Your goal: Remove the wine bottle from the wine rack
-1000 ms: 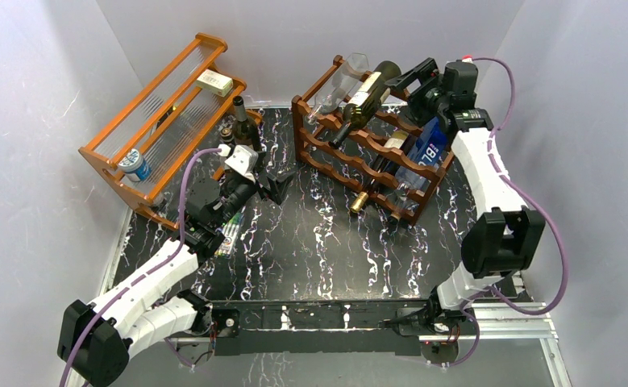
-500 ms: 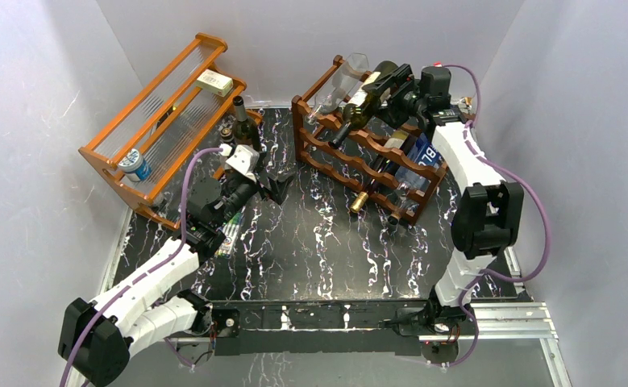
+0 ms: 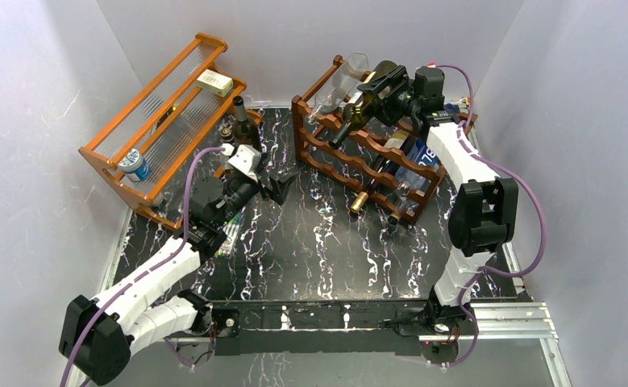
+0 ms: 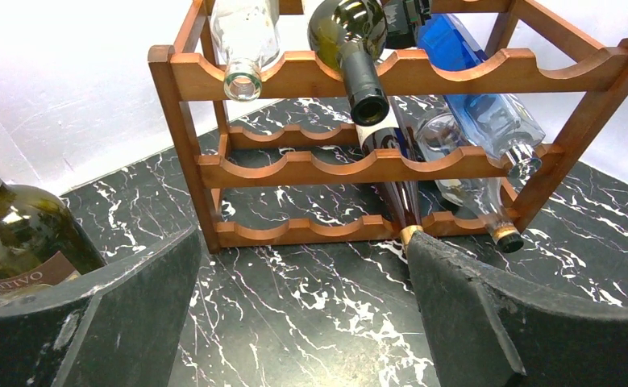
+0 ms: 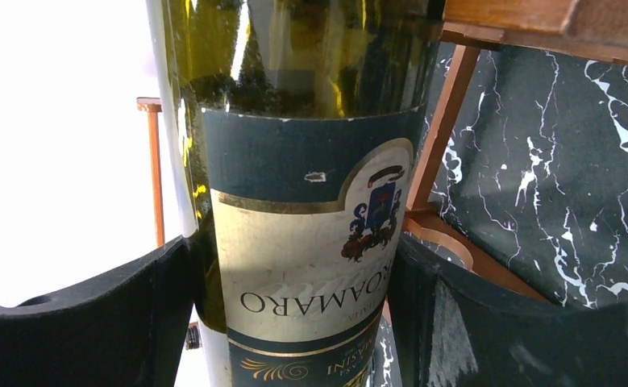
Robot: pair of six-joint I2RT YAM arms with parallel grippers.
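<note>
The dark reddish-brown wine rack (image 3: 351, 157) stands at the back right of the black marble table; it also shows in the left wrist view (image 4: 294, 165). A dark green wine bottle (image 3: 361, 101) with a cream label lies on its top tier. My right gripper (image 3: 379, 87) is closed on the bottle's body. In the right wrist view the bottle (image 5: 302, 226) fills the gap between the black fingers (image 5: 117, 314), and a rack rail (image 5: 528, 20) shows behind. My left gripper (image 3: 276, 184) is open and empty, high over the table, facing the rack (image 4: 304, 322).
The rack also holds a clear bottle (image 3: 338, 85), a blue bottle (image 3: 423, 153) and lower bottles with necks pointing forward. A green bottle (image 3: 244, 125) stands upright beside the orange shelf (image 3: 157, 121), which holds a can (image 3: 136, 164) and a small box (image 3: 214, 82). White walls close in all around.
My right arm has swung left from beside the rack, and its gripper has come around the green bottle on the top tier. The left arm has barely moved.
</note>
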